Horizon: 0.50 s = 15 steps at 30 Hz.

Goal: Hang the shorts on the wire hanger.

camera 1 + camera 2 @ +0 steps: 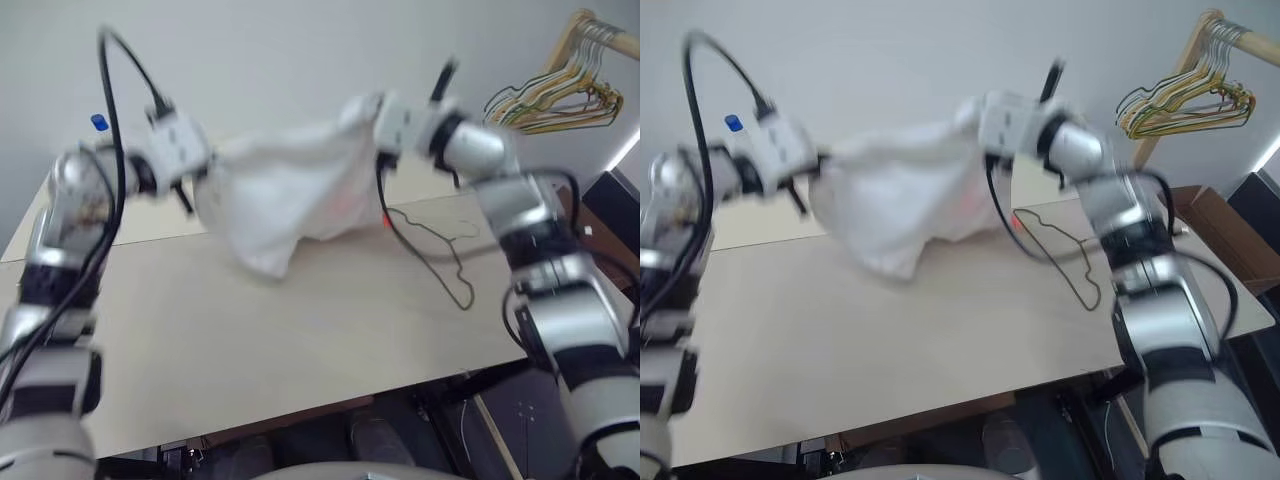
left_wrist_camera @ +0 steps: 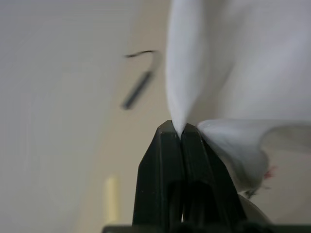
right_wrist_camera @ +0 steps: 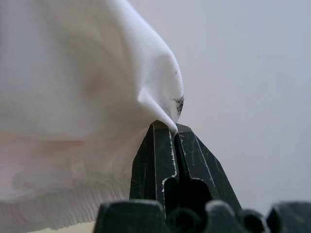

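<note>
The white shorts [image 1: 290, 200] hang in the air over the back of the table, stretched between my two grippers. My left gripper [image 2: 177, 130] is shut on one edge of the cloth, at the shorts' left end [image 1: 205, 165]. At the shorts' right end, my right gripper [image 3: 171, 128] is shut on a pinched fold near a small black mark. The lowest part of the shorts [image 1: 890, 262] sags close to the tabletop. The thin dark wire hanger [image 1: 440, 250] lies flat on the table, to the right of the shorts and below my right arm.
The light wooden table [image 1: 300, 340] spreads in front of me. A bunch of yellow-green and dark hangers [image 1: 560, 100] hangs on a wooden rack at the back right. A small blue thing [image 1: 99, 122] sits by the wall at the back left. A brown box [image 1: 1215, 225] stands at the right.
</note>
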Available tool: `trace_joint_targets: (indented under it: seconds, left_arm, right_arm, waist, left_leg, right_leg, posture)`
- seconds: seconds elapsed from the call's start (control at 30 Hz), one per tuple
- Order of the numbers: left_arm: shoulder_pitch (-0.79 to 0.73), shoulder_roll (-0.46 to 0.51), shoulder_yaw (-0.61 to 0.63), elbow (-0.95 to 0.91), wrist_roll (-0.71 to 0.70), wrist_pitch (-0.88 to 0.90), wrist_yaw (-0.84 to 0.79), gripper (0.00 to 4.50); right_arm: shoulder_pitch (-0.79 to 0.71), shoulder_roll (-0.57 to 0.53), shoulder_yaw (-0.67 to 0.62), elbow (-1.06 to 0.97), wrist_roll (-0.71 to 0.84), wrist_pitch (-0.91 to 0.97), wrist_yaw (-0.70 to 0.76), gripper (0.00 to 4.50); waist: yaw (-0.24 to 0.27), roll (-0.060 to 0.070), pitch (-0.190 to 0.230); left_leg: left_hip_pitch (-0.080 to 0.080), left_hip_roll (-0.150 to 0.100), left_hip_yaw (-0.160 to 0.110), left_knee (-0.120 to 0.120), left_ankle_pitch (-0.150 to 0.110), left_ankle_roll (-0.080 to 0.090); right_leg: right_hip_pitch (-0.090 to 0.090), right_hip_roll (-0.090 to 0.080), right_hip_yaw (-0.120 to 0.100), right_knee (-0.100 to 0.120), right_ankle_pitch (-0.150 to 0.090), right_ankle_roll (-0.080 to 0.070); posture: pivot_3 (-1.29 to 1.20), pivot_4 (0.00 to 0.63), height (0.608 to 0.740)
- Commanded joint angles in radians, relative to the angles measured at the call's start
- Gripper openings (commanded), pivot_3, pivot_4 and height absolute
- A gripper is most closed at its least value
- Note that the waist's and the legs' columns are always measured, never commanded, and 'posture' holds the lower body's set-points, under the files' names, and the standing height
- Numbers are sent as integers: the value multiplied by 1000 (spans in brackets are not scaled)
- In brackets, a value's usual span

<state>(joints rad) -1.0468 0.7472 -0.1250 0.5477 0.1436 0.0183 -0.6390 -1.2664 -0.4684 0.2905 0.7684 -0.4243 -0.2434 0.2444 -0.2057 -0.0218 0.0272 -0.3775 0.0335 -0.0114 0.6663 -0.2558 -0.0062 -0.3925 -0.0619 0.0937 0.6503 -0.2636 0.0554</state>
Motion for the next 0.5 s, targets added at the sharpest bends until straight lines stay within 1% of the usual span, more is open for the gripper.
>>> trace_joint_targets:
  seconds: [0.03,0.07,0.1,0.13,0.17,0.2,0.23,0.27,0.3,0.33,0.37,0.4,0.5]
  left_arm:
    - [-293,-43,-10,347,187,-119,531,0]
    - [-365,-45,-16,422,226,-159,676,0]
    - [-421,-34,-37,475,275,-212,795,0]
    - [-456,-24,-54,513,308,-259,872,0]
    - [-475,-18,-58,537,317,-309,916,0]
    - [-482,-14,-62,555,320,-353,922,0]
    - [-453,-6,-65,549,312,-407,885,0]
    - [-409,2,-65,531,295,-469,821,0]
    - [-379,9,-67,519,285,-512,776,0]
    - [-315,20,-64,480,260,-568,716,0]
    - [-274,27,-58,451,242,-602,676,0]
    - [-207,40,-51,396,206,-628,599,0]
    - [130,131,-18,53,-78,-624,203,0]
  right_arm:
    - [-147,49,-79,194,-26,-74,-412,23]
    - [-173,59,-99,214,-23,-121,-511,23]
    - [-187,63,-111,224,-26,-171,-599,23]
    - [-192,60,-111,231,-34,-215,-657,23]
    - [-182,54,-106,231,-45,-263,-696,23]
    - [-165,47,-96,231,-52,-302,-706,23]
    - [-122,34,-73,226,-66,-337,-684,23]
    - [-78,20,-51,221,-81,-372,-657,23]
    - [-50,10,-38,219,-91,-394,-638,23]
    - [-7,-2,-24,208,-88,-425,-587,23]
    - [20,-10,-19,198,-82,-446,-553,23]
    - [59,-20,-10,182,-70,-477,-497,23]
    - [233,-78,49,106,12,-625,-210,23]
  waist:
    - [-3,-1,-1]
    - [-6,-1,-1]
    - [-9,-1,-1]
    - [-12,-1,-1]
    - [-14,-1,-1]
    - [-15,-1,-1]
    - [-15,-1,-1]
    - [-16,-1,-1]
    - [-16,-1,-4]
    - [-19,0,-4]
    - [-20,0,-4]
    - [-22,-1,-4]
    - [-35,-1,-4]
  left_leg:
    - [-3,-1,-1,0,1,-1]
    - [-8,-3,-1,0,1,-3]
    - [-11,-6,0,-2,2,-4]
    - [-13,-9,1,-5,2,-5]
    - [-18,-14,2,-6,3,-6]
    - [-20,-16,2,-6,5,-9]
    - [-20,-18,2,-6,7,-13]
    - [-20,-21,3,-6,7,-13]
    - [-19,-22,3,-6,4,-8]
    - [-18,-25,2,-6,2,-4]
    - [-13,-27,3,-6,2,-4]
    - [-9,-29,1,-6,1,-1]
    - [-11,-33,-1,-4,3,1]
  right_leg:
    - [-3,-1,0,2,0,0]
    - [-12,-4,1,9,1,1]
    - [-17,-8,1,11,0,2]
    - [-23,-12,2,13,-1,4]
    - [-30,-16,3,16,-2,5]
    - [-32,-19,4,16,-3,8]
    - [-32,-21,4,16,-4,8]
    - [-31,-23,3,15,-3,11]
    - [-28,-25,3,14,-4,13]
    - [-25,-27,3,13,-3,15]
    - [-19,-29,3,12,-3,17]
    - [-10,-30,2,6,-5,19]
    - [-9,-34,2,3,-3,21]
  posture:
    - [-108,0,740]
    - [-109,0,740]
    - [-109,0,740]
    - [-117,0,740]
    - [-118,0,740]
    - [-121,0,740]
    - [-125,0,740]
    - [-128,0,740]
    - [-129,0,740]
    - [-130,0,740]
    - [-134,0,740]
    - [-136,0,740]
    - [-126,0,740]
